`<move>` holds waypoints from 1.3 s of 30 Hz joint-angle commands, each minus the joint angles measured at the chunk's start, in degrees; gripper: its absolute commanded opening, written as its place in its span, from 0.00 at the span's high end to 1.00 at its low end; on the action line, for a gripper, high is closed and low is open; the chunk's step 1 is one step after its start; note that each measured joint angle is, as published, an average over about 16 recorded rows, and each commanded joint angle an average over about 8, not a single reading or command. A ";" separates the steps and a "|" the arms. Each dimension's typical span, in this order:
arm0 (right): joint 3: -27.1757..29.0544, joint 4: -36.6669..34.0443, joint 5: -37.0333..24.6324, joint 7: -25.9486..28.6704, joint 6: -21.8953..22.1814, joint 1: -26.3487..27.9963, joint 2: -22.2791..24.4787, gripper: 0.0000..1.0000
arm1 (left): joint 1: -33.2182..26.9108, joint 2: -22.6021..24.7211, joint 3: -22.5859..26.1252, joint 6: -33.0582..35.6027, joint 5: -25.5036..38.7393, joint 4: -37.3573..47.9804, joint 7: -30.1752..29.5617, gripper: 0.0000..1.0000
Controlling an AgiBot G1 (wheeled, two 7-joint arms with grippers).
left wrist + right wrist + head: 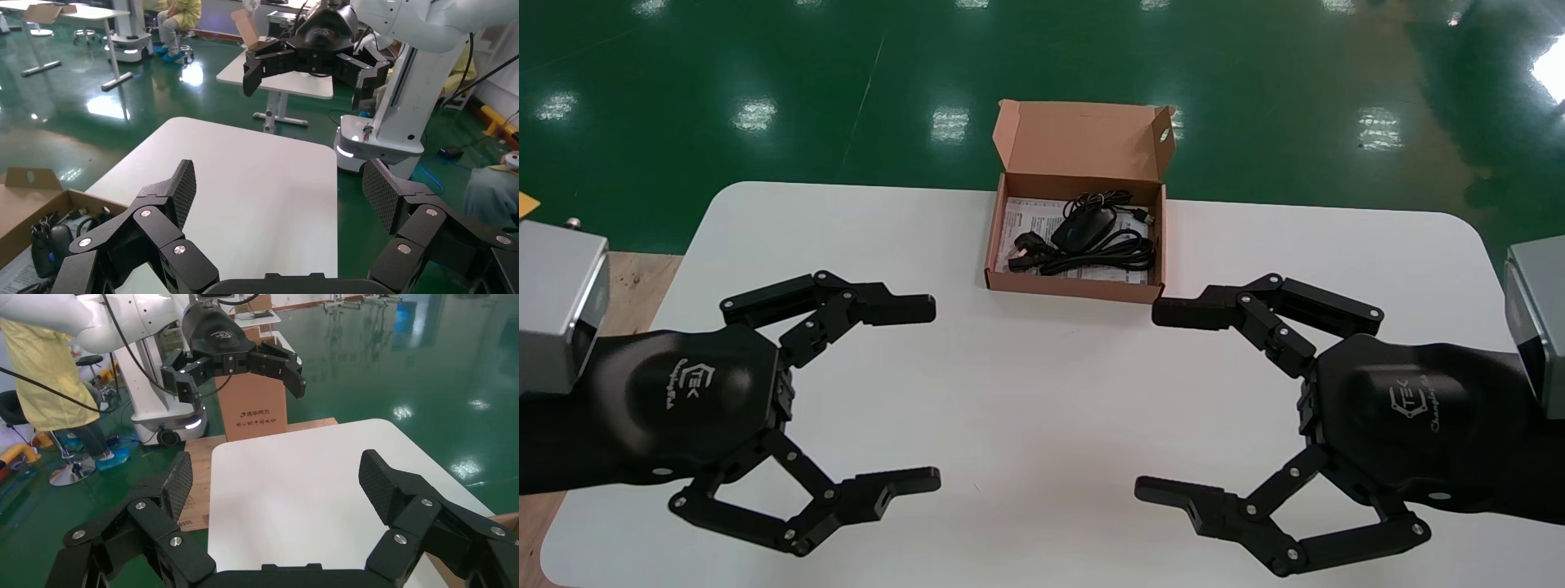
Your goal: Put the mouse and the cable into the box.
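The left arm is cut off at the left edge of the head view, so only its wrist and the left gripper (pixel 923 394) show. It hovers over the near left part of the white table (pixel 1026 392), matte black fingers spread wide, pointing toward the middle and holding nothing. At the middle of the table's far edge sits a brown cardboard box (pixel 1075 287), its lid flap standing up behind it. Inside, on a printed paper sheet (pixel 1026 216), lies a black oval mouse (pixel 1083 229) with a coiled black cable (pixel 1120 253) against it; the cords tangle and are hard to tell apart. The right gripper (pixel 1160 400) mirrors the left over the near right part, its jointed fingers wide apart and empty, its arm cut off at the right edge.
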 commanded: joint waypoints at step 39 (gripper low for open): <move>-0.06 -0.26 -0.14 -0.15 0.04 0.20 -0.02 0.00 | -0.12 0.17 0.15 -0.19 0.10 0.23 -0.05 0.00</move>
